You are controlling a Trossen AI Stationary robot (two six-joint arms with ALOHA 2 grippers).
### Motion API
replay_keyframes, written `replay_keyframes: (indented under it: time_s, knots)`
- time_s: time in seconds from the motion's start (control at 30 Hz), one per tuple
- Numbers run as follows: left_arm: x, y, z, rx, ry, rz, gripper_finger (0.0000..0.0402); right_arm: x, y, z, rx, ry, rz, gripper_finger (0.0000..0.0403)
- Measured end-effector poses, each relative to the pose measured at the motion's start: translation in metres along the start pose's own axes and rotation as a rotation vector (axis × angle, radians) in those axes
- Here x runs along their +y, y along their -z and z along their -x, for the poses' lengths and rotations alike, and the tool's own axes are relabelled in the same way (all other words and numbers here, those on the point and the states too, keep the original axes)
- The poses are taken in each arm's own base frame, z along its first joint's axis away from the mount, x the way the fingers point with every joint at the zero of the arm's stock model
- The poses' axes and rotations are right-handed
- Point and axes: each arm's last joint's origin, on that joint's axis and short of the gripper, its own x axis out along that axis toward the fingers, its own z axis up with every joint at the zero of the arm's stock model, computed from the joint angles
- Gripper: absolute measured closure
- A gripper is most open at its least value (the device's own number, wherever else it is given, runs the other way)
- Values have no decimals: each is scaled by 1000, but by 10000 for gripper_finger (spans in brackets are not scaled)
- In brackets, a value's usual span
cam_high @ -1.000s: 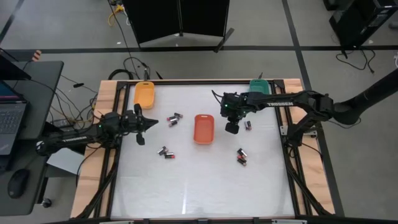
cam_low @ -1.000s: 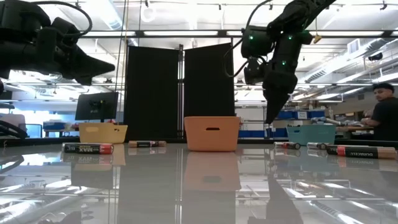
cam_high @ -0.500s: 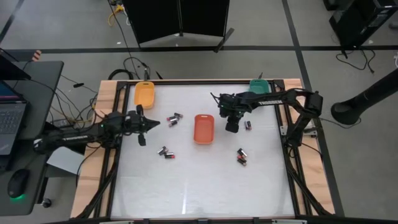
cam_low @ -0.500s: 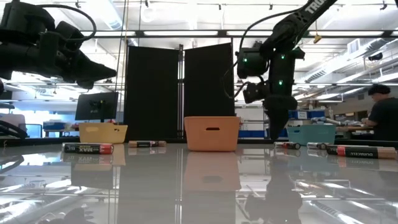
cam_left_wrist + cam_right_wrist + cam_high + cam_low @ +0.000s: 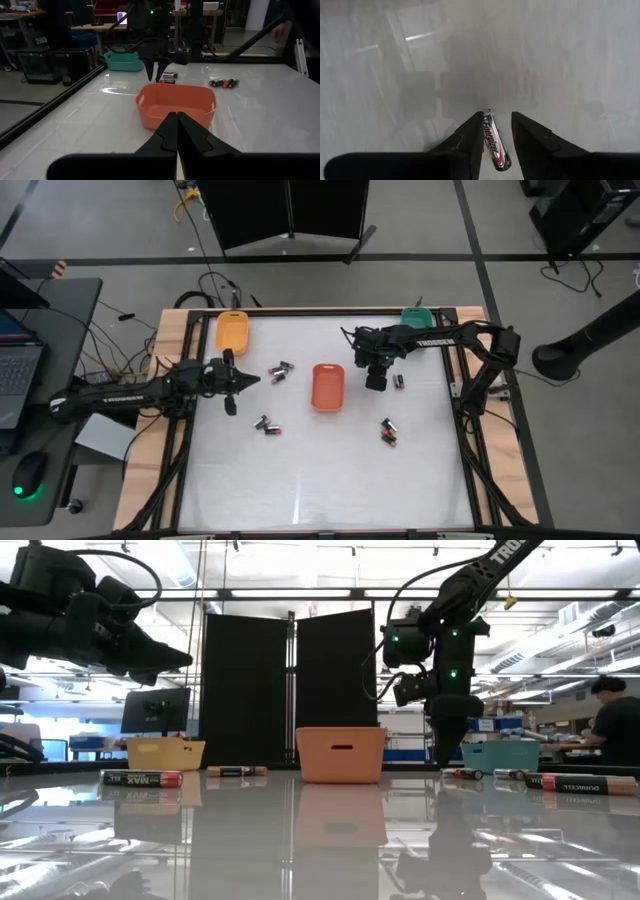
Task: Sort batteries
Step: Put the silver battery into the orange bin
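My right gripper points down over the table between the red-orange tray and a battery. Its fingers stand open, and a silvery battery shows in the gap. More batteries lie in small groups, flat on the table. My left gripper hangs shut over the table's left side, pointing level toward the red-orange tray; nothing is between its fingers. My right gripper's open fingers stand on either side of the silvery battery, coming from above. The battery lies close against one finger, with a clear gap to the other. Whether the finger touches it, or whether it rests on the table, I cannot tell.
A yellow-orange tray stands at the far left and a teal tray at the far right. In the low view, batteries lie near the front. A person stands in the room beyond the table.
My right gripper has sunk toward the table beside the red-orange tray, still pointing down.
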Motion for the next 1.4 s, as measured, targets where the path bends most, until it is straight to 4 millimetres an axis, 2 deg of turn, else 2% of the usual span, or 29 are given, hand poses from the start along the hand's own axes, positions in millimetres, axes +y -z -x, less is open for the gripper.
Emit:
replay_keyframes:
  time_s: [0.77,1.13,1.4]
  knots:
    - [0,-2,0,-18,0,-2,394,1,9,-11,5,-4,19,293]
    - [0,-2,0,-18,0,-2,394,-7,9,-11,-6,6,-3,339]
    - [0,-2,0,-18,0,-6,394,-7,9,-10,-11,13,-5,351]
